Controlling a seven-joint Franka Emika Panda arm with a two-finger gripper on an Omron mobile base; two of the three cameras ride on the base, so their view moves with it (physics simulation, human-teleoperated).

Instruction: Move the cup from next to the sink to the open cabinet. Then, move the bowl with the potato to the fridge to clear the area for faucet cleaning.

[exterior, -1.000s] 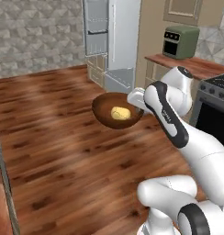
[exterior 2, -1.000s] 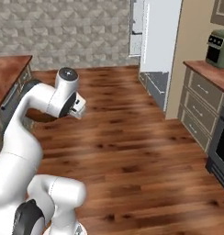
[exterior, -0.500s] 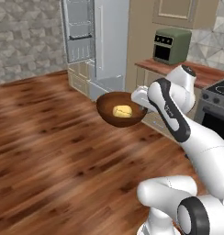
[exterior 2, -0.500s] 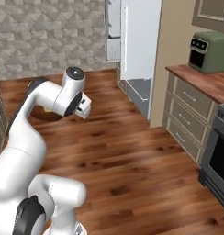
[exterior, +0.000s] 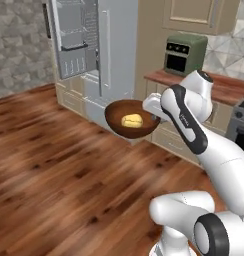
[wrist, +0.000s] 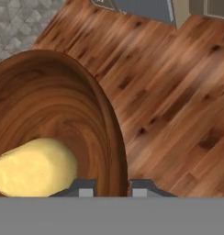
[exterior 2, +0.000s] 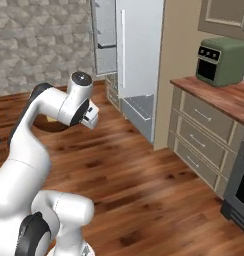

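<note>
The dark brown wooden bowl (exterior: 115, 114) hangs in the air above the wood floor with the pale yellow potato (exterior: 132, 120) lying inside it. My gripper (exterior: 155, 118) is shut on the bowl's right rim. In the hand view the rim (wrist: 114, 137) runs between my fingertips (wrist: 113, 190), and the potato (wrist: 34, 168) rests at lower left. The tall light grey fridge (exterior: 111, 47) stands just behind the bowl with its left door (exterior: 71, 45) swung open. From the right, the bowl (exterior 2: 48, 123) peeks out behind my arm, left of the fridge (exterior 2: 139, 50).
A green toaster oven (exterior: 184, 53) sits on the wooden counter (exterior 2: 219, 97) right of the fridge, over beige drawers (exterior 2: 196, 142). A dark stove (exterior 2: 240, 190) stands at far right. The fridge's lower drawer (exterior 2: 138, 107) is shut. Open wood floor (exterior: 54, 170) lies to the left.
The whole picture has shifted as the base moved: the fridge and counter are now nearer and more central. The bowl with the potato stays in my shut gripper.
</note>
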